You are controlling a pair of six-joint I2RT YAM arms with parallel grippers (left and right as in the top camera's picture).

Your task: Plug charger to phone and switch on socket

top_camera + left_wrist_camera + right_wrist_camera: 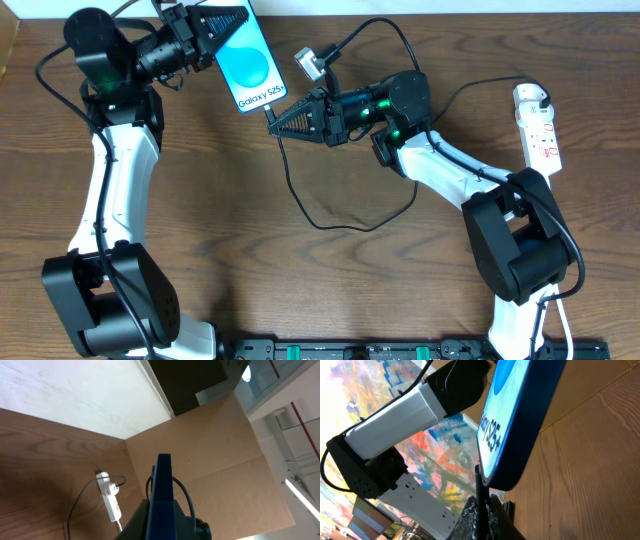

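Above the counter [200, 200], the left pincer [215, 25] pinches the phone [247, 62], holding it raised so its lower edge faces the right pincer [285, 118]. That pincer is pressed together on the charger [478, 485] tip at this edge. Seating cannot be confirmed. Well apart, the socket [540, 130] lies untouched.

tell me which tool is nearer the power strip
Right. The right tool sits mid-table, well left of the power strip; the left tool, gripping the phone, is even farther left.

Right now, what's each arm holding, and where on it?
Left jaws grip the slim black-edged blue-screen smartphone by the end opposite its lettering. Right jaws pinch the thin black charger cable at its connector tip.
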